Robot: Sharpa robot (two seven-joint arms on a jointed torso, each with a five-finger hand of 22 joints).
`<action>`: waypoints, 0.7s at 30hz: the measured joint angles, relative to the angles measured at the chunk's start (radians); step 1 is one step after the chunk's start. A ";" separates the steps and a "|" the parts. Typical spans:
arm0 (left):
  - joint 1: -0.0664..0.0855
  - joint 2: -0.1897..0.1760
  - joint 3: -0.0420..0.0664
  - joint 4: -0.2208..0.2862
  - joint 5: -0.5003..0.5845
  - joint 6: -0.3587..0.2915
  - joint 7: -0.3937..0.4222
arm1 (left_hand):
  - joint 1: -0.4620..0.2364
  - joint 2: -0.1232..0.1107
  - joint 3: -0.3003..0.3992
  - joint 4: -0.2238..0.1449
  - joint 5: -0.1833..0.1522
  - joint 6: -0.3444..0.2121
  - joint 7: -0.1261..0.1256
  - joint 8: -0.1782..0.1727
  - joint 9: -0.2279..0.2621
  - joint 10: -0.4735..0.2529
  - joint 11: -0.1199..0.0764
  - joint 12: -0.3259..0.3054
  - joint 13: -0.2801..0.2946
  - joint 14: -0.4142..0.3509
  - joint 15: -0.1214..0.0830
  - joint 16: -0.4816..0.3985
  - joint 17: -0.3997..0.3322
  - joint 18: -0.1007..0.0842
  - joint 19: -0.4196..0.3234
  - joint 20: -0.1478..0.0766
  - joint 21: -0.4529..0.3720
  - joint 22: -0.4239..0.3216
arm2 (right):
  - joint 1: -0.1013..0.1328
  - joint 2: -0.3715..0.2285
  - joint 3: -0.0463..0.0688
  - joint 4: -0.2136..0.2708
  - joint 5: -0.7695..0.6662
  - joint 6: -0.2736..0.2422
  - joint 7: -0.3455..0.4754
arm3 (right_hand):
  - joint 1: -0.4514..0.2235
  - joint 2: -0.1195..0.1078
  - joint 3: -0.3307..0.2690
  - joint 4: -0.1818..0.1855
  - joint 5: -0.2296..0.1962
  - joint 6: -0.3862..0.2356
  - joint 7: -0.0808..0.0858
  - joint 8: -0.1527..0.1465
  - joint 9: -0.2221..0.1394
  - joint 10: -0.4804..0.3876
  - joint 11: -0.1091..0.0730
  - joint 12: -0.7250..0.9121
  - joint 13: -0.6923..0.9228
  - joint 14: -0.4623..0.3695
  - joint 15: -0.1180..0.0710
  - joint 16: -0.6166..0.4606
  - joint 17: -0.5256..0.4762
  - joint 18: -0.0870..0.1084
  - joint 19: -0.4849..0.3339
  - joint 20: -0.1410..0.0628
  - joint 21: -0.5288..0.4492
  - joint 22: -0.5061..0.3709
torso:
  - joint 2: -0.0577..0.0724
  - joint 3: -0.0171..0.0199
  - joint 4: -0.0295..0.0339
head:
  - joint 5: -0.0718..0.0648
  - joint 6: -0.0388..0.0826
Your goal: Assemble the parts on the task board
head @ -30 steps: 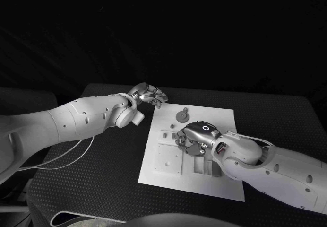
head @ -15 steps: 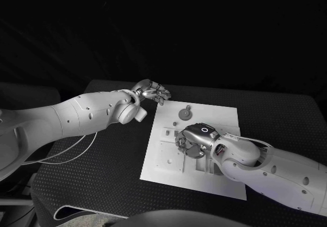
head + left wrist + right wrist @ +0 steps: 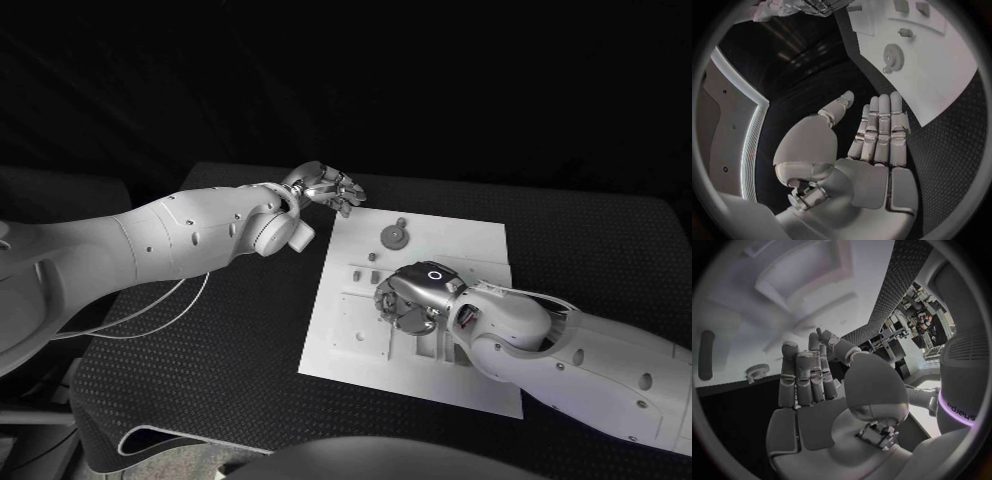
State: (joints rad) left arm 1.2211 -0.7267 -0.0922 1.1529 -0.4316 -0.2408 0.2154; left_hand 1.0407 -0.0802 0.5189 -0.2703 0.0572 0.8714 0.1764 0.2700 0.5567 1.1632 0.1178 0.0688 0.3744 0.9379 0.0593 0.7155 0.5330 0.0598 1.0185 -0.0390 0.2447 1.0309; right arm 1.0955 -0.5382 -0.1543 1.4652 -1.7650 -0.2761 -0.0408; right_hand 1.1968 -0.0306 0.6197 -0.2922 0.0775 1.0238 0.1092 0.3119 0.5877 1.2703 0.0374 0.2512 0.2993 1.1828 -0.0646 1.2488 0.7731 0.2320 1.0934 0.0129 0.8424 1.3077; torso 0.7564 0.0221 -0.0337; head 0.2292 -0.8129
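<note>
Mostly flat white task board (image 3: pixel 476 250), round toothed gear (image 3: pixel 392 235)

**Around the work: counter and cable**

A black counter (image 3: pixel 216 350) with a fine dotted texture fills the middle and lower part of the head view, its far edge running across the upper middle. A thin pale cable (image 3: pixel 152 310) loops over its left side, curving toward the left edge. Beyond the counter, everything lies in darkness.
</note>
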 measured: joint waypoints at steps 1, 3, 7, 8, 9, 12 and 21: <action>0.000 0.000 0.000 0.000 0.000 0.000 0.000 | 0.000 0.000 0.000 0.000 0.000 0.000 0.000 0.000 0.000 0.000 0.000 0.000 0.000 0.000 0.000 0.000 0.000 0.000 0.000 0.000 0.000 0.000 | 0.000 0.000 0.000 0.000 0.000 0.001 0.000 | 0.000 0.000 0.000 0.000 0.000 0.000 0.000 0.000 0.000 0.000 0.000 0.000 0.000 0.000 0.000 0.000 0.000 0.000 0.000 0.000 0.000 0.000 | 0.000 0.0000 -0.0002 | 0.001 0.000; 0.000 0.000 0.000 0.000 0.000 0.000 0.000 | 0.000 0.000 0.000 0.000 0.000 0.000 0.000 0.000 0.000 0.000 0.000 0.000 0.000 0.000 0.000 0.000 0.000 -0.001 0.000 0.000 0.000 0.000 | 0.000 0.001 -0.001 -0.001 0.000 0.001 0.000 | 0.000 0.000 0.000 0.000 0.000 -0.001 0.000 0.000 0.000 0.000 0.000 0.000 0.000 0.000 0.000 0.000 0.000 0.000 0.000 0.000 0.000 0.000 | 0.000 0.0000 -0.0005 | 0.004 -0.002; 0.001 0.001 0.000 0.001 0.000 0.000 0.000 | 0.000 0.000 0.000 0.000 0.000 0.000 0.000 0.000 -0.001 0.000 0.000 0.000 0.000 0.000 0.000 0.000 0.001 -0.001 0.000 0.000 0.000 0.000 | -0.001 0.004 -0.002 -0.002 -0.001 0.002 0.001 | 0.000 0.000 0.000 0.000 0.000 -0.001 0.002 0.000 0.000 0.000 0.000 0.000 0.000 0.001 0.001 0.000 0.001 0.000 0.000 0.000 0.000 0.000 | 0.000 0.0001 -0.0005 | 0.007 -0.004; 0.001 0.001 0.000 0.001 0.000 0.000 0.000 | 0.000 0.000 0.000 0.000 0.000 0.000 0.000 0.000 -0.001 0.000 0.000 0.000 0.000 0.000 0.000 0.000 0.001 -0.001 0.000 0.000 0.000 0.000 | -0.001 0.005 -0.003 -0.002 -0.001 0.003 0.001 | 0.000 0.000 0.000 0.000 0.000 -0.001 0.002 0.000 0.000 0.000 0.000 0.000 0.000 0.001 0.001 0.000 0.001 0.000 0.000 0.000 0.000 0.000 | 0.000 0.0003 -0.0005 | 0.007 -0.004; 0.001 0.001 0.000 0.000 0.000 0.000 0.000 | 0.000 0.000 0.000 0.000 0.000 0.000 0.000 0.000 -0.001 0.000 0.000 0.000 0.000 0.000 0.000 0.000 0.001 -0.001 0.000 0.000 0.000 0.000 | -0.001 0.005 -0.003 -0.003 -0.001 0.003 0.001 | 0.000 0.000 0.000 0.000 0.000 -0.001 0.002 0.000 0.000 0.000 0.000 0.000 0.000 0.002 0.002 0.000 0.001 0.000 0.000 0.000 0.000 0.000 | 0.000 0.0004 -0.0006 | 0.008 -0.004; 0.002 0.002 0.000 0.000 0.000 0.000 0.000 | 0.000 0.000 0.000 0.000 0.000 0.000 0.000 0.000 -0.001 0.000 0.000 0.000 0.000 0.000 0.000 0.000 0.001 -0.003 0.000 0.000 0.000 0.000 | -0.002 0.007 -0.003 -0.005 -0.001 0.004 0.002 | 0.000 0.000 0.000 0.000 0.000 -0.001 0.002 0.000 0.000 0.000 0.000 0.000 0.000 0.002 0.002 0.000 0.001 0.000 0.000 0.000 0.000 0.000 | 0.000 0.0004 -0.0005 | 0.008 -0.004; 0.003 0.005 0.000 0.000 0.000 0.000 0.000 | 0.000 0.000 -0.003 0.003 0.000 0.000 0.000 0.000 -0.001 0.000 0.000 0.000 -0.001 0.000 0.000 -0.004 0.003 -0.006 0.000 0.000 0.000 -0.001 | -0.003 0.013 -0.006 -0.012 -0.002 0.005 0.003 | 0.000 0.000 0.000 0.000 -0.001 -0.001 0.002 0.000 0.000 0.000 0.000 0.000 0.002 -0.003 -0.001 0.000 0.001 0.000 0.000 0.001 0.000 0.000 | 0.000 0.0008 -0.0011 | 0.007 -0.003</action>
State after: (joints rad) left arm 1.2238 -0.7219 -0.0922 1.1526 -0.4313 -0.2407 0.2152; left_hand 1.0407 -0.0802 0.5163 -0.2676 0.0571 0.8714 0.1764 0.2700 0.5558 1.1632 0.1177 0.0688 0.3735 0.9379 0.0593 0.7116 0.5356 0.0537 1.0185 -0.0390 0.2447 1.0301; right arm 1.0929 -0.5250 -0.1600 1.4536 -1.7674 -0.2706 -0.0379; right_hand 1.1967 -0.0307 0.6195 -0.2924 0.0765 1.0226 0.1115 0.3120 0.5881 1.2703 0.0374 0.2515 0.3012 1.1794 -0.0656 1.2488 0.7739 0.2320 1.0931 0.0134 0.8424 1.3076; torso 0.7560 0.0228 -0.0347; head 0.2359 -0.8161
